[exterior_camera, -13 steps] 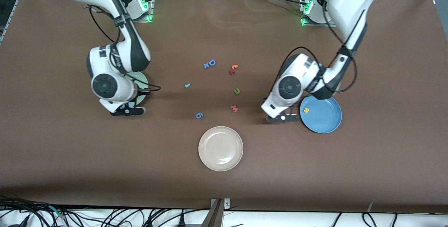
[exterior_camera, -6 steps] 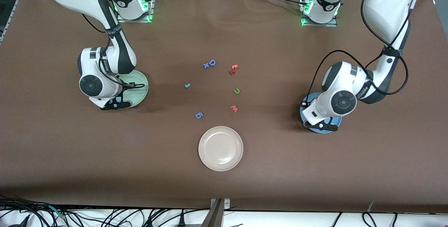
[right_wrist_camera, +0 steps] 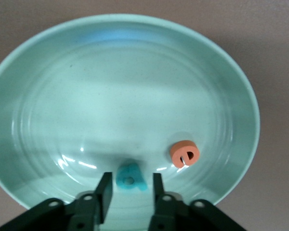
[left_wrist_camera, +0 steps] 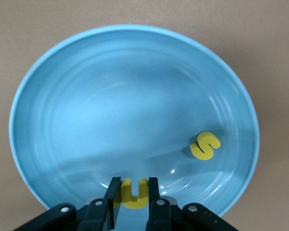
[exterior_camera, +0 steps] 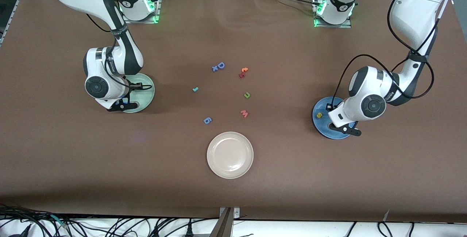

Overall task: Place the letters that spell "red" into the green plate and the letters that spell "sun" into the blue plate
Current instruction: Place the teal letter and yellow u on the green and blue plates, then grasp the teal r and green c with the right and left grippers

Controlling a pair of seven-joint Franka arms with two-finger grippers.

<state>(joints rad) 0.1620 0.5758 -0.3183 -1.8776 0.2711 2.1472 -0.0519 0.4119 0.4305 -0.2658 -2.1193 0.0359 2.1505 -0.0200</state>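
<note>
Partly hidden under the right arm's wrist, the green plate [exterior_camera: 144,85] shows only its right part from the front; the right wrist view opens it up, with the orange "e" [right_wrist_camera: 184,153] lying on its slope and the teal "d" [right_wrist_camera: 130,176] lying in it between the fingers of the right pincer [right_wrist_camera: 130,188], which stand apart without touching it. At the left arm's end of the worktop [exterior_camera: 328,178] the blue plate [exterior_camera: 321,125] is likewise half covered; the front view shows just the yellow "s" [exterior_camera: 319,115], while the left wrist view adds the yellow "u" [left_wrist_camera: 133,191], clamped between the fingers of the left pincer [left_wrist_camera: 134,196] low over the plate. Still out on the worktop lie the thin teal "r" [exterior_camera: 195,89] and the dark green "n" [exterior_camera: 247,95], among a blue "D" [exterior_camera: 220,65], a red and orange pair [exterior_camera: 243,72], a pink "w" [exterior_camera: 244,113] and a blue "6" [exterior_camera: 207,120], with a beige plate [exterior_camera: 230,155] nearer the front camera. Writing on the arms is too small to read.
</note>
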